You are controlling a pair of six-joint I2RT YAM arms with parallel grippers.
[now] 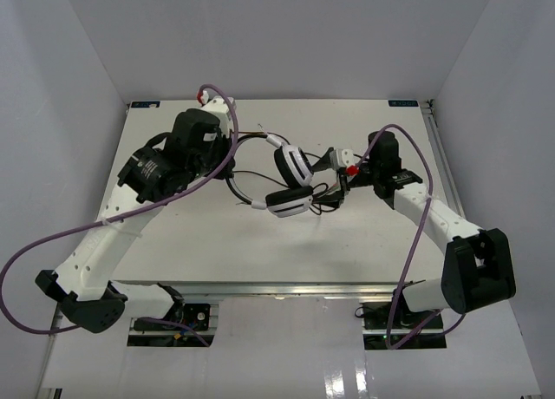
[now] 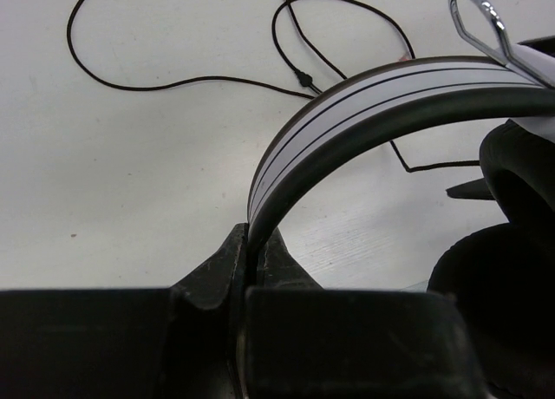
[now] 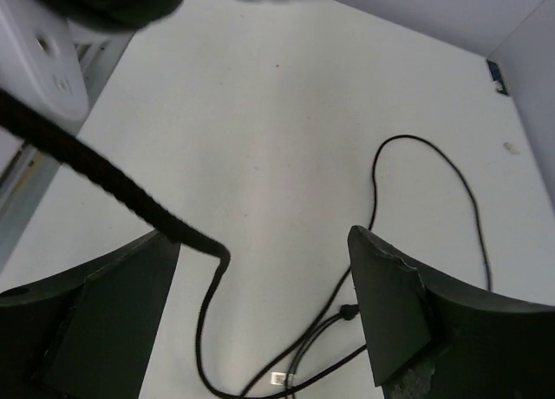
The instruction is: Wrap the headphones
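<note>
The headphones [image 1: 291, 184] hang above mid-table, with white-and-black ear cups and a thin headband [image 1: 253, 136] arching left. My left gripper [image 1: 231, 156] is shut on the headband; in the left wrist view the jaws [image 2: 251, 247] pinch the white-striped band [image 2: 373, 95], and a black ear pad [image 2: 512, 269] shows at right. The thin dark cord [image 2: 173, 82] loops on the table behind. My right gripper [image 1: 336, 180] is open just right of the ear cups. In the right wrist view the gripper [image 3: 260, 286] is wide open over the cord [image 3: 204, 321], a strand of which crosses near the left finger [image 3: 113, 312], gripped by nothing.
Purple robot cables [image 1: 217, 169] hang along both arms. The white table [image 1: 260, 251] is bounded by grey walls at the back and sides. More cord loops [image 3: 460, 182] lie on the table beyond the right gripper.
</note>
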